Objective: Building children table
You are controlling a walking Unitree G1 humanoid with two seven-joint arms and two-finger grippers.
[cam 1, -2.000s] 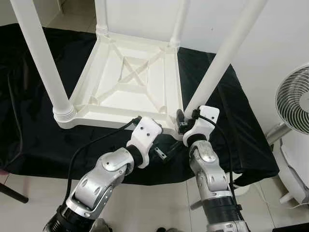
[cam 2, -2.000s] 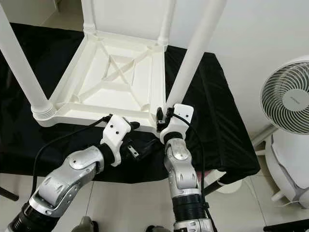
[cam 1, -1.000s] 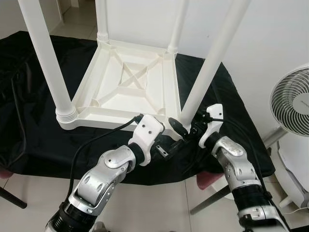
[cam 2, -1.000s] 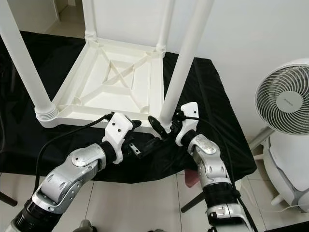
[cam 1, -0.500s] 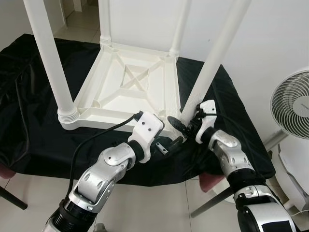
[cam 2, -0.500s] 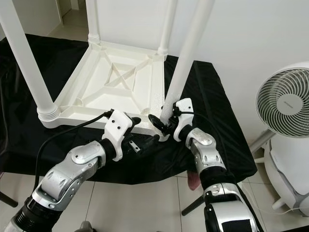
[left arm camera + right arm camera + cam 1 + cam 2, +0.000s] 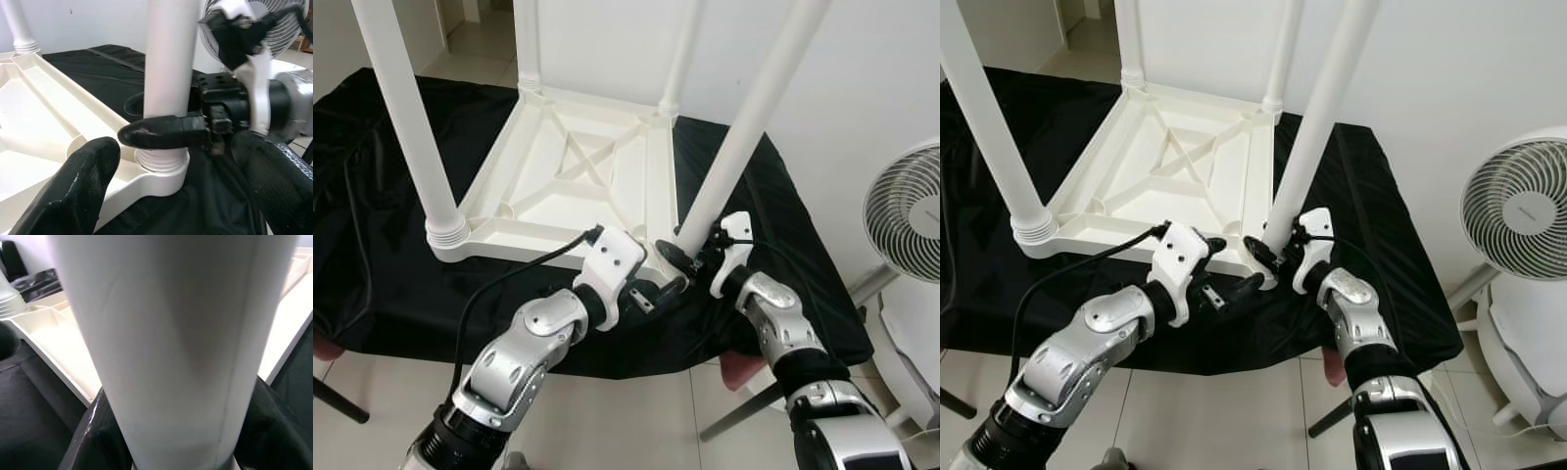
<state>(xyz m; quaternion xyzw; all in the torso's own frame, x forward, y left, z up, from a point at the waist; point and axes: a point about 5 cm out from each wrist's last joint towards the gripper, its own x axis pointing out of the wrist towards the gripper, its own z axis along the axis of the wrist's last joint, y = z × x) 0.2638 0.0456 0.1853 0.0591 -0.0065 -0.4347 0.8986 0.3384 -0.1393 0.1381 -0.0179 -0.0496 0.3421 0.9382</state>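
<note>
While a black cloth (image 7: 372,245) spreads beneath everything, the white table (image 7: 578,181) lies upside down on it, four legs pointing up, just beyond both grippers. Off to the right gripper's outer side stands a fan (image 7: 906,211). Nearest the grippers rises the near-right leg (image 7: 744,117), seated in its threaded corner socket. At the foot of that leg, the right gripper (image 7: 680,257) is clamped around it, one finger (image 7: 161,132) across the front, just above the socket. Just beside it, the left gripper (image 7: 651,292) sits at the table's near edge, fingers spread apart and holding nothing.
</note>
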